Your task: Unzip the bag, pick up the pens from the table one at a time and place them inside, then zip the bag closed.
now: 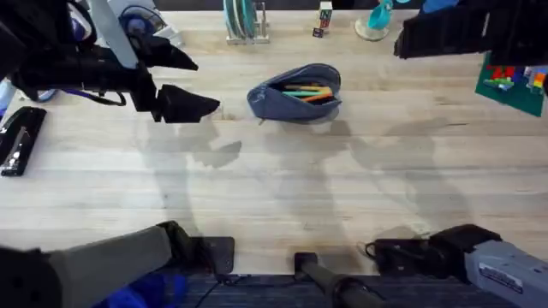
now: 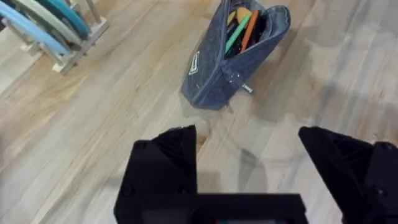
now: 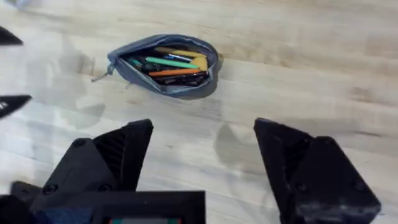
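Several slim coloured pens (image 3: 168, 62) apparently all lie inside the unzipped blue-grey fabric pouch (image 1: 294, 92); both end effectors (image 2: 249, 168) (image 3: 205, 162) gape wide, empty, zipping remains.

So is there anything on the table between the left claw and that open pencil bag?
Nothing visible. The left claw hangs open above bare table, with the bag just ahead, unzipped and holding pens.

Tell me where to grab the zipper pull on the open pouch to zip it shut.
Pinch the small pull tab hanging off the bag's narrow end. The left gripper, open and nearest that end, could probably come in low from that side, fingers either side of the flat tab.
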{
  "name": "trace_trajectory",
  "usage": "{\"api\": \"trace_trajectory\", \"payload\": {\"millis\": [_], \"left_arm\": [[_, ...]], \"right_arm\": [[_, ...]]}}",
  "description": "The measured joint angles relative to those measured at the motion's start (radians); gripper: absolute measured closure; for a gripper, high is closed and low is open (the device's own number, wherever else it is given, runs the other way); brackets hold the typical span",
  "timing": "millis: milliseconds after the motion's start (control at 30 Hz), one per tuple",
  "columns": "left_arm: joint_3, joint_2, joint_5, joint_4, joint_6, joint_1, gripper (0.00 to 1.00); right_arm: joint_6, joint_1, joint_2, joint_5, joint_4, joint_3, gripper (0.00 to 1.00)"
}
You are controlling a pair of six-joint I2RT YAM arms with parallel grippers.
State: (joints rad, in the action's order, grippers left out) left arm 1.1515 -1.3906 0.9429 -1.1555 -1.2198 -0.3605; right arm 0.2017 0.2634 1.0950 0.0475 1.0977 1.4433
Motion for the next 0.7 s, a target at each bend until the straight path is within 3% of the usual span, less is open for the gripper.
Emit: {"api": "trace_trajectory", "payload": {"millis": [233,467,700], "left_arm": [[0.0,-0.098,0.058,0.001,-0.047,-0.02,0.007],[-0.001,-0.114,0.078,0.005,-0.061,-0.025,0.007],[-0.001,-0.114,0.086,0.021,-0.068,-0.025,0.007]], "right_arm": [[0.106,0.003,0.0,-0.003,0.002,0.0,0.004],[0.193,0.056,0.015,-0.006,0.031,0.011,0.006],[0.275,0.17,0.158,-0.086,0.175,0.163,0.005]]}}
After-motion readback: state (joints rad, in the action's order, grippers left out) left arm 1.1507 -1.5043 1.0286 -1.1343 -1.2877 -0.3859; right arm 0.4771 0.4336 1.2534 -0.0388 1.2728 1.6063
